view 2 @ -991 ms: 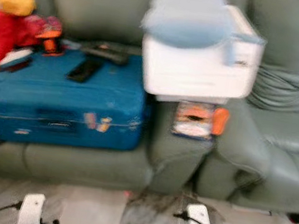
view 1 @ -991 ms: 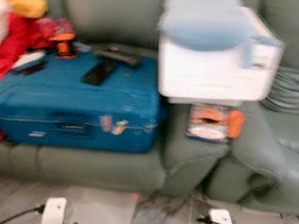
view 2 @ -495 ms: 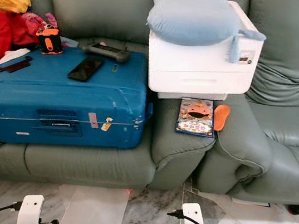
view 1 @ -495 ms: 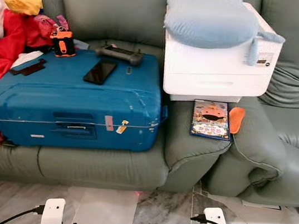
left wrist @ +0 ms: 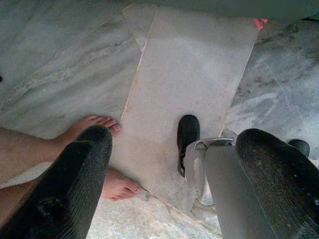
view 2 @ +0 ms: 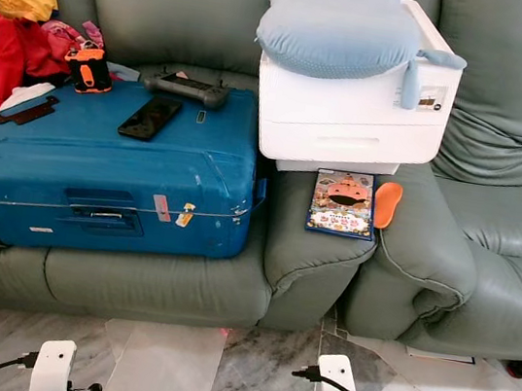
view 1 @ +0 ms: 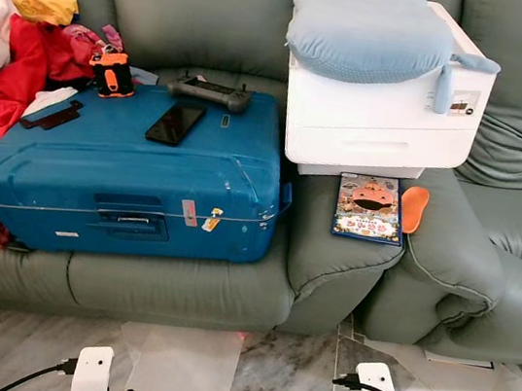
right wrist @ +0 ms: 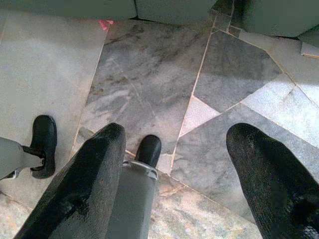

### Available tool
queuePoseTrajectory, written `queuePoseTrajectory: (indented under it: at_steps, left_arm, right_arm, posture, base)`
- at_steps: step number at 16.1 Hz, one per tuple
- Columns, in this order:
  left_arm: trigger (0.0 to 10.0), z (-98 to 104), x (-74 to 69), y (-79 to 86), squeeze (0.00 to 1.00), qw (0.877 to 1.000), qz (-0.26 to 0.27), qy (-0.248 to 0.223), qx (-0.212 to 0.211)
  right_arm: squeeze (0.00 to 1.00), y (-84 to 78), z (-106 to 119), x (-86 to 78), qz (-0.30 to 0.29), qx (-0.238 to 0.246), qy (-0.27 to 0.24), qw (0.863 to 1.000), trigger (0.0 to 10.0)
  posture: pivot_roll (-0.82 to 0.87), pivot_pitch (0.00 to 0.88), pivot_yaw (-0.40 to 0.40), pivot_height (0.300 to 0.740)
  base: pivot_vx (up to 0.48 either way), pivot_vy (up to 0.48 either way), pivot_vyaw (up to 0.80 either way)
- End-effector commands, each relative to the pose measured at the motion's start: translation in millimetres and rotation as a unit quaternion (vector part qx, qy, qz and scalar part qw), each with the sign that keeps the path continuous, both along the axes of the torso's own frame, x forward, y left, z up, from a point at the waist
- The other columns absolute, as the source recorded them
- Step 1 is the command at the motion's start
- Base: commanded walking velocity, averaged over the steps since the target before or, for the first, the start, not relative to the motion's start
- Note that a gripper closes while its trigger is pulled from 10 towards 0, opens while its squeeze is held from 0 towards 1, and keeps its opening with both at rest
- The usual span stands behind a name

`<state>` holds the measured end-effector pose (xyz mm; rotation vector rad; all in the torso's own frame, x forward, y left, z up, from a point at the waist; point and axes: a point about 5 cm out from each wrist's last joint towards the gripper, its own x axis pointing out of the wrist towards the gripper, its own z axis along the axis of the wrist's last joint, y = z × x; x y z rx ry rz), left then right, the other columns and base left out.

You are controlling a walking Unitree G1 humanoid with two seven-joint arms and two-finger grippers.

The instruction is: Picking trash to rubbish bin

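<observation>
I'm facing the green sofa (view 1: 178,291) w/ both arms hanging low. The left gripper (left wrist: 174,164) is pointing straight down at the marble floor (left wrist: 75,74), its fingers spread wide and holding nothing. The right gripper (right wrist: 174,149) is doing the same, released and empty. A person's bare feet (left wrist: 102,149) are standing just beside my left side, so I'm keeping that arm's swing in mind.

As for the trash, I'm not making out anything that's plainly rubbish. The likeliest candidates are lying on the sofa armrest, in front of the white printer (view 1: 380,125): a colourful flat packet or booklet (view 1: 369,209) and a small orange item (view 1: 413,208) just beside it. At this res I can't say whether either is trash. On the blue suitcase (view 1: 134,186) a phone (view 1: 174,123), a controller (view 1: 208,93) and an orange-black gadget (view 1: 110,72) are lying, w/ a clothes pile (view 1: 17,51) to the left. Those look like belongings, not rubbish. I can't place the bin from these views.

My read is that I'm scanning for a target. Empty fingers fit either looking for a piece to pick or being between pieces after a drop. Next call: confirm which item is trash, then step closer, since the armrest looks well out of reach from here.
</observation>
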<state>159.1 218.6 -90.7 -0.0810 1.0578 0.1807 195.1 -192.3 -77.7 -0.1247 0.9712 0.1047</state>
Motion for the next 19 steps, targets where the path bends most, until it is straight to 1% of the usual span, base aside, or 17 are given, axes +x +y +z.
queuePoseTrajectory:
  at_steps: [1,19]
  left_arm:
    - [10.0,1.0,-0.4,5.7,0.0,1.0,0.005,0.002,0.008]
    - [10.0,1.3,0.5,5.6,0.0,1.0,0.004,0.001,0.008]
  right_arm:
    - [0.0,1.2,0.4,1.4,0.0,-0.004,0.001,1.0,10.0]
    - [0.0,1.9,-0.2,0.7,0.005,-0.007,0.004,1.0,10.0]
  posture:
    - [0.01,0.036,0.044,0.74]
    - [0.01,0.036,0.043,0.74]
  base:
    - [0.0,0.0,0.0]
    - [0.0,0.0,0.0]
